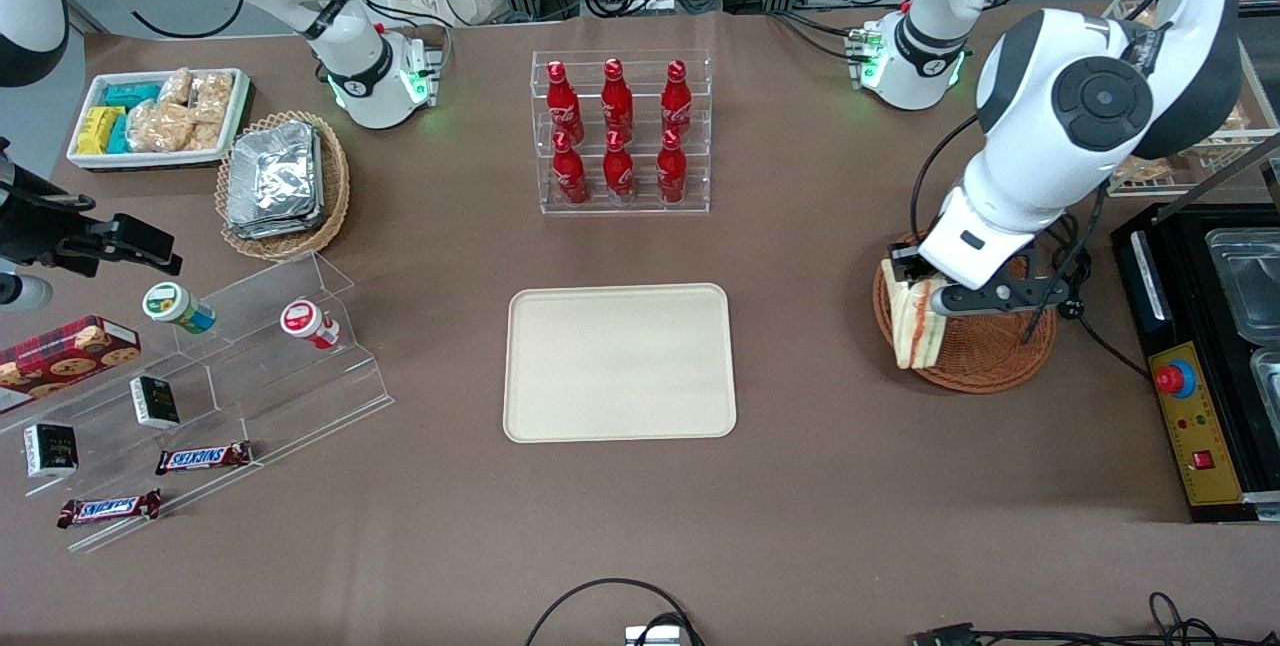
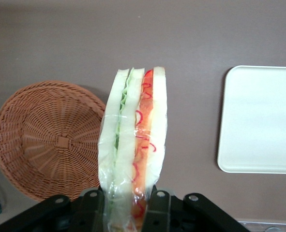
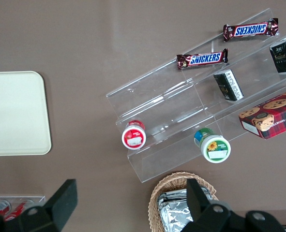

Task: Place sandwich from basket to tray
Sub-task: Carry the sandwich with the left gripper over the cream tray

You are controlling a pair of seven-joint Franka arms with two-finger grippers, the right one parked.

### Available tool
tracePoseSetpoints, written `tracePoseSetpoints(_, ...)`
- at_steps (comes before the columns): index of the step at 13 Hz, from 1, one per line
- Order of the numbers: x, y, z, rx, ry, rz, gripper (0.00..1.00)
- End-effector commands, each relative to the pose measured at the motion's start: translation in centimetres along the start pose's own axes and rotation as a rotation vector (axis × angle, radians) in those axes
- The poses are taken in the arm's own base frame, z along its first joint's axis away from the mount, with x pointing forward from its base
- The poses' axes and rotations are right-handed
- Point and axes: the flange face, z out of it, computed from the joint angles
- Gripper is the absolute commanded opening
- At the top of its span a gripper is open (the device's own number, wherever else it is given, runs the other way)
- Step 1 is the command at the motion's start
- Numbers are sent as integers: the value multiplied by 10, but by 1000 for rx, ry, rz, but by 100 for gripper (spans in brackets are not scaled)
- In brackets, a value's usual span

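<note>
Wicker basket [image 1: 985, 361] under gripper-held [image 1: 925, 288] sandwich [image 1: 912, 321]

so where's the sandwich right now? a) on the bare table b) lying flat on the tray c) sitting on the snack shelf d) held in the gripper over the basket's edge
d: the gripper is shut on the sandwich, holding it above the basket rim, and the tray has nothing on it.

Six red cola bottles [image 1: 618, 131] stand in a clear acrylic rack [image 1: 621, 201] on the brown desk [image 1: 800, 486]. Toward the parked arm's end sit a white bin of bagged snacks [image 1: 160, 116], a tan oval basket of foil packs [image 1: 285, 181], and a clear stepped display [image 1: 260, 366] holding two Snickers bars [image 1: 203, 458], cups and a cookie box [image 1: 65, 356].
</note>
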Motion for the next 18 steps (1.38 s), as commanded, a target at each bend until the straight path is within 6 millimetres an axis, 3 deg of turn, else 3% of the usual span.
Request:
tracePoseSetpoints(1,9,29,-5,-6,-6,28,28)
tracePoseSetpoints(7,13,95,7,-6,5,64,28)
tracePoseSetpoints(18,3,220,91,-23,2,39,30)
